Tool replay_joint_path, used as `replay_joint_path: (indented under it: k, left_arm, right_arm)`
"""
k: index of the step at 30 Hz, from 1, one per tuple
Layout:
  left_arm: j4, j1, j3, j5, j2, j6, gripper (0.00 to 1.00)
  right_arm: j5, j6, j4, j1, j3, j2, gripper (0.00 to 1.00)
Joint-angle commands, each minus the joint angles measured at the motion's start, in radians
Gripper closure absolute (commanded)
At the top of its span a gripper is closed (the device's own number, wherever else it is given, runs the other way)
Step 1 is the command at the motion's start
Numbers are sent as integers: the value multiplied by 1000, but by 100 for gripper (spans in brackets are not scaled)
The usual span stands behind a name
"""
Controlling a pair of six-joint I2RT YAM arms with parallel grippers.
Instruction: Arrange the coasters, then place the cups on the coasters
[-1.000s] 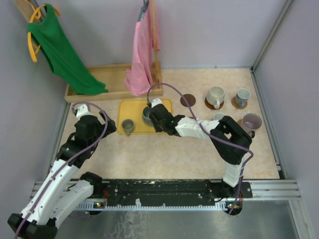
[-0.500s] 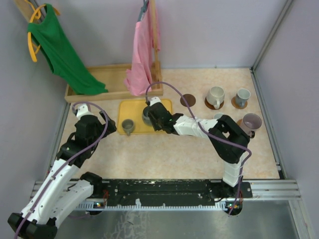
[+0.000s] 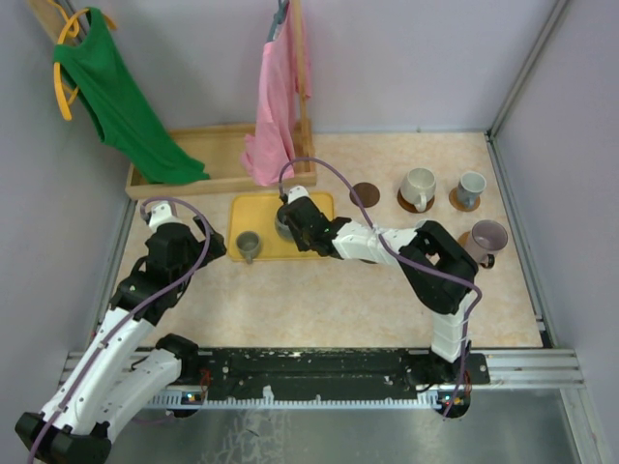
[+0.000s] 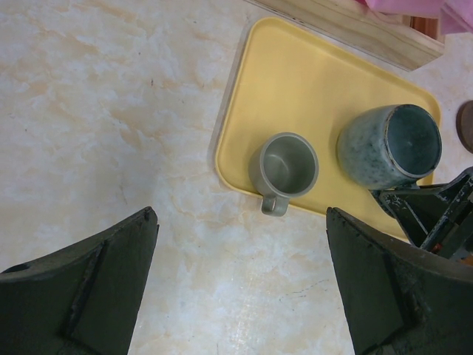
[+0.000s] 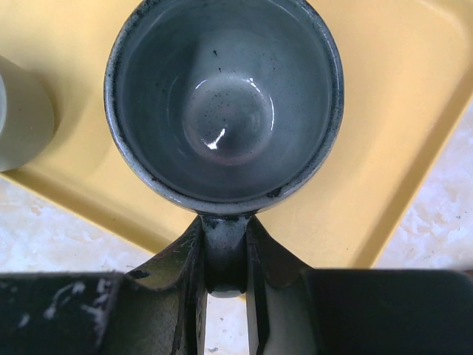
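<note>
Two cups [image 3: 249, 244] sit on the yellow tray [image 3: 259, 211] toward the desk [image 3: 290, 300]'s far edge. On the handle of the dark grey-green cup [image 5: 225, 96] our right fingers [image 5: 181, 259] have just clamped, so we judge it ready to lift toward the bare coaster [image 3: 365, 193]. Our left fingers [image 4: 103, 288] hang apart.

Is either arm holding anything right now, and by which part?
The right end effector grips the dark blue-grey cup by its handle, on the yellow tray. The left end effector is open and holds nothing.
</note>
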Motion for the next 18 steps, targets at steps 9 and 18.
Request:
replay_joint_path:
  k: [9, 18]
  left_arm:
    - [41, 5, -6, -2, 8, 20, 0]
    - [59, 6, -11, 18, 13, 17, 0]
  right_arm:
    - [57, 4, 44, -13, -4, -106, 100]
    - [141, 6, 21, -17, -48, -224, 100]
